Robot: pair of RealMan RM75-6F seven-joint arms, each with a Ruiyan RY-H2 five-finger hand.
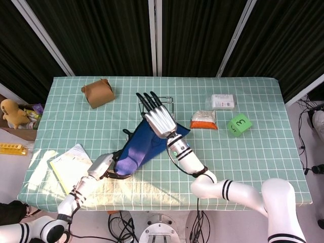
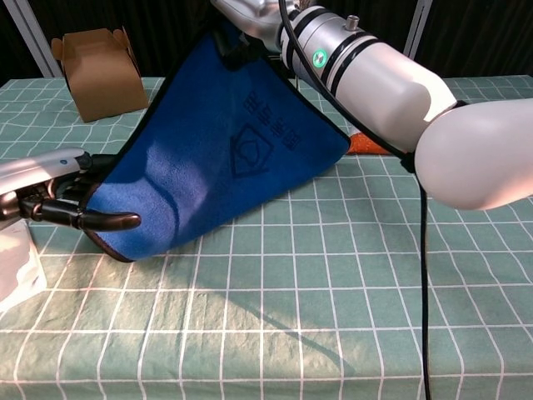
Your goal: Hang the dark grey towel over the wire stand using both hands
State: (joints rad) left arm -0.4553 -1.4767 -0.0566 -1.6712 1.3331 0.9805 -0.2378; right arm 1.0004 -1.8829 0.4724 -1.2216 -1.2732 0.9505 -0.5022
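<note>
The towel (image 1: 144, 147) hangs in the air with its blue side (image 2: 216, 158) towards me and its dark grey side turned away. My right hand (image 1: 158, 119) holds the towel's top corner high over the table's middle; in the chest view that hand (image 2: 250, 15) is cut off by the top edge. My left hand (image 1: 108, 164) is still open around the towel's low left corner, thumb (image 2: 108, 220) in front and fingers behind. The wire stand (image 1: 171, 104) stands just behind the right hand, mostly hidden by it. The towel hides the stand in the chest view.
A brown cardboard box (image 1: 98, 92) sits at the back left. A white packet (image 1: 223, 102), an orange packet (image 1: 203, 120) and a green cube (image 1: 239, 124) lie to the right of the stand. A paper booklet (image 1: 71, 163) lies at the front left.
</note>
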